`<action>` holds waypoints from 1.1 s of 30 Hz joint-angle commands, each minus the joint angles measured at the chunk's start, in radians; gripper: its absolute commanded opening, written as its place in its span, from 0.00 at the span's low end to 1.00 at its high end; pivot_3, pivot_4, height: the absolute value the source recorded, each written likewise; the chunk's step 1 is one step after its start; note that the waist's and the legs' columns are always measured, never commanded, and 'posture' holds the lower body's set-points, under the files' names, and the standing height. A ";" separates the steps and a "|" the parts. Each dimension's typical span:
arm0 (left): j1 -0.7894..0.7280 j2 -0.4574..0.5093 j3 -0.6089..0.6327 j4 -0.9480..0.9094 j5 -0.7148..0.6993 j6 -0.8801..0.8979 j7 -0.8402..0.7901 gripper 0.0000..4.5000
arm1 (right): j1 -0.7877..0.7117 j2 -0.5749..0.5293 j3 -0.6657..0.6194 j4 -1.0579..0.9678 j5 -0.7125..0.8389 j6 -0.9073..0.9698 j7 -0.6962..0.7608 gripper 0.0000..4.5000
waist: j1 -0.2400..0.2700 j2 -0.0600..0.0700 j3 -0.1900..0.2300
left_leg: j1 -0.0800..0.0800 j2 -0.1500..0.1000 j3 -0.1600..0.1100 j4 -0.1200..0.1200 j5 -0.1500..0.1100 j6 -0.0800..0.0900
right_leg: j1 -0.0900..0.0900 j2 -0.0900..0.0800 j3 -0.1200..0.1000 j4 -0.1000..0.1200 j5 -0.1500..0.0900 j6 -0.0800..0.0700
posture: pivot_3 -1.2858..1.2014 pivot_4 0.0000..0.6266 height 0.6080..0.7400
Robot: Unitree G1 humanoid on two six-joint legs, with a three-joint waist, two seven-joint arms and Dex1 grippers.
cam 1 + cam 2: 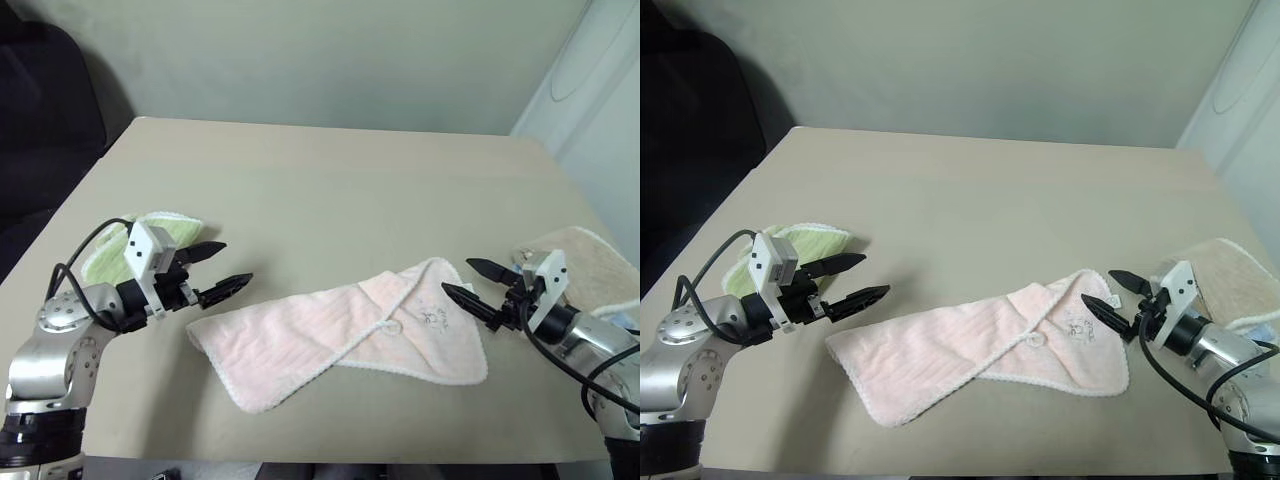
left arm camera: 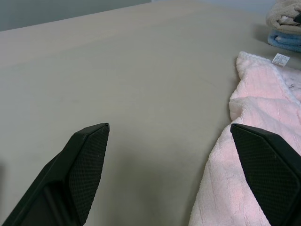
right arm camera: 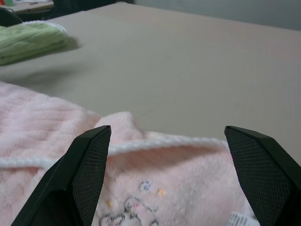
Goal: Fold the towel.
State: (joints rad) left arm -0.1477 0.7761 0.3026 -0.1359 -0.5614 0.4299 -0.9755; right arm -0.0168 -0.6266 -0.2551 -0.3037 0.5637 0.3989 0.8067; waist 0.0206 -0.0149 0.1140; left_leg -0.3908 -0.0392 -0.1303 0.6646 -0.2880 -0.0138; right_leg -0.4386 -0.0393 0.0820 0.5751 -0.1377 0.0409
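Item 1, nearest the head camera: left gripper (image 1: 222,268), at the near left of the table. Its two black fingers stand wide apart with nothing between them. It points across the table toward the right, held above the surface. The left end of the towel lies just beside and below its fingertips, not touching them as far as the head views show.

Item 2: right gripper (image 1: 473,279), at the near right of the table. Fingers spread wide, holding nothing. It points leftward, its tips over the right edge of the towel; whether they touch the cloth cannot be told.

Item 3: pale pink terry towel (image 1: 330,330), lying flat on the tan table (image 1: 330,180) between the two grippers, toward the near edge. It is loosely folded: a long strip runs from the near left up to the right, crossed by a flap with white stitched edging. A small white loop (image 1: 393,325) sits near the crossing, and a faint printed mark (image 1: 433,316) lies on the right part.

Item 4: light green ribbed towel (image 1: 790,245), folded, at the left edge of the table behind the left gripper.

Item 5: beige towel (image 1: 590,262), at the right edge of the table behind the right gripper.
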 commanded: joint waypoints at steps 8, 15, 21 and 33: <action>0.064 0.026 0.065 -0.083 -0.025 0.010 0.009 1.00 | -0.011 -0.021 -0.013 -0.021 0.019 -0.002 0.025 0.91 | 0.000 0.000 0.000 | 0.000 0.000 0.000 0.000 0.000 0.000 | 0.000 0.000 0.000 0.000 0.000 0.000 | 0.52 0.24 1.00; 0.119 0.021 0.086 -0.168 -0.054 0.046 0.033 1.00 | 0.006 -0.052 -0.035 -0.025 0.033 0.013 0.044 0.91 | 0.000 0.000 0.000 | 0.000 0.000 0.000 0.000 0.000 0.000 | 0.000 0.000 0.000 0.000 -0.001 -0.001 | 0.52 0.24 1.00; 0.171 0.004 0.083 -0.222 -0.066 0.054 0.060 1.00 | 0.025 -0.070 -0.050 -0.018 0.039 0.010 0.056 0.91 | 0.000 0.000 -0.001 | 0.000 0.000 0.000 0.000 0.000 0.000 | 0.000 0.000 0.000 0.000 -0.003 0.000 | 0.52 0.24 1.00; 0.123 0.001 0.039 -0.152 -0.051 0.025 0.025 1.00 | 0.009 -0.102 -0.066 -0.023 0.028 0.047 0.012 0.91 | 0.002 0.000 -0.002 | 0.000 0.000 0.000 0.000 -0.001 0.000 | 0.000 0.000 0.000 0.000 -0.002 -0.002 | 0.52 0.24 1.00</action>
State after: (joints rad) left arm -0.0147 0.7746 0.3359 -0.2596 -0.6001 0.4745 -0.9380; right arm -0.0059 -0.7237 -0.2906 -0.2872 0.5843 0.4448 0.8336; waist 0.0226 -0.0145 0.1123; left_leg -0.3911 -0.0393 -0.1304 0.6642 -0.2891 -0.0138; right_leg -0.4389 -0.0394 0.0822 0.5752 -0.1398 0.0388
